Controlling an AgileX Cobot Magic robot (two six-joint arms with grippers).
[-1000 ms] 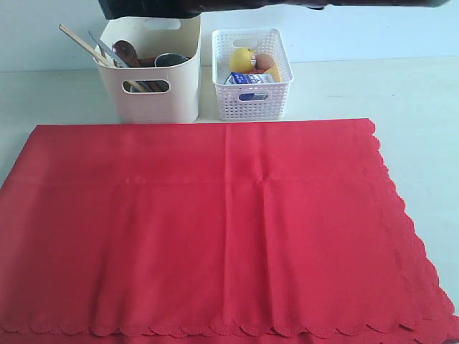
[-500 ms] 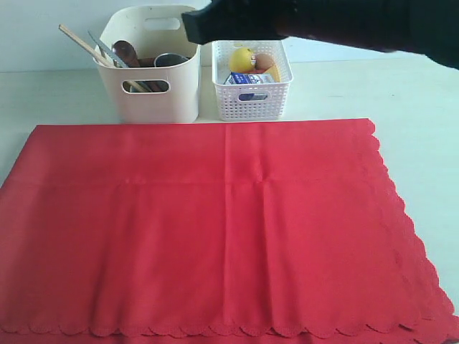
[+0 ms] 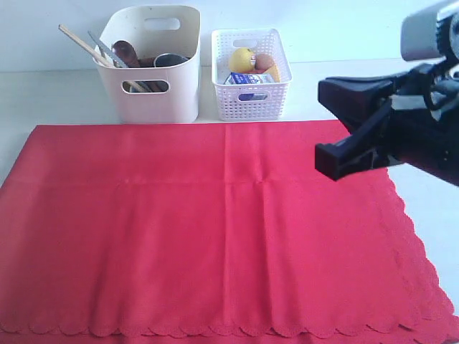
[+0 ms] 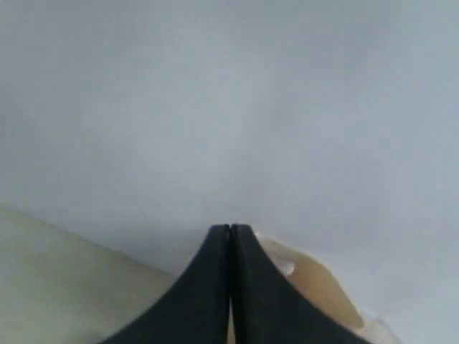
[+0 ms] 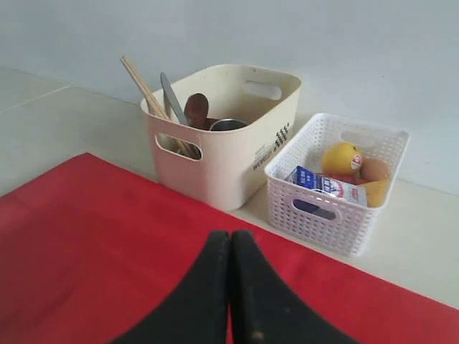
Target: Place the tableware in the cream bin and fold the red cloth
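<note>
The red cloth (image 3: 215, 229) lies flat and spread out across the table, with its scalloped edges showing at the front and right. Behind it stands the cream bin (image 3: 154, 89), which holds two chopsticks (image 3: 77, 41), a grey knife (image 3: 100, 46), a dark spoon (image 3: 126, 51) and a steel cup (image 3: 171, 59). Bowl and plate are hidden. My right gripper (image 3: 323, 123) hovers over the cloth's right part, its jaws shut and empty (image 5: 229, 234), pointing at the bin (image 5: 229, 150). My left gripper (image 4: 229, 228) is shut, facing a pale wall, and is outside the exterior view.
A white lattice basket (image 3: 251, 82) next to the bin holds a lemon (image 3: 242, 57), an egg (image 3: 264, 61) and a milk carton (image 3: 247, 79). Bare pale table (image 3: 430, 100) runs along the cloth's right side and behind it.
The right arm swept from above the bins at the back down to the right side, and now hangs over the cloth's right part. Cloth and bins have not moved.
</note>
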